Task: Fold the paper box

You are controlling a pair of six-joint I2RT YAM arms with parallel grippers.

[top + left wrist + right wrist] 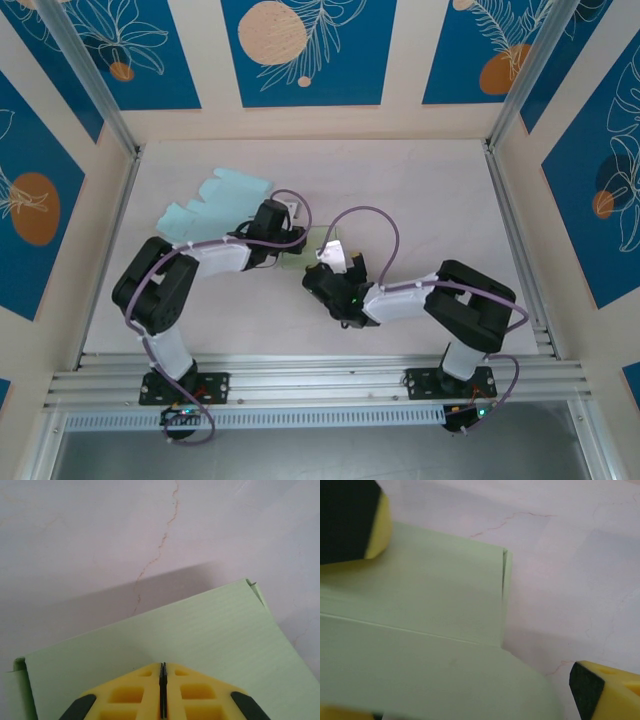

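The green box (300,255) lies mid-table (420,200), partly folded, a crease across it. The left gripper (162,672), fingers pressed together on nothing, seems to pin a panel. The right gripper (477,605) gapes wide astride the box. The next move is probably to pinch and raise a wall. From above, the wrists cover most of the box.

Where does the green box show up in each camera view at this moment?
Top external: box is a small green patch mid-table.
Left wrist: box spans the lower half, beyond the shut left tool.
Right wrist: box covers the left and bottom, with the open right tool framing it.
Shared landmark: the pale table bordering the box.
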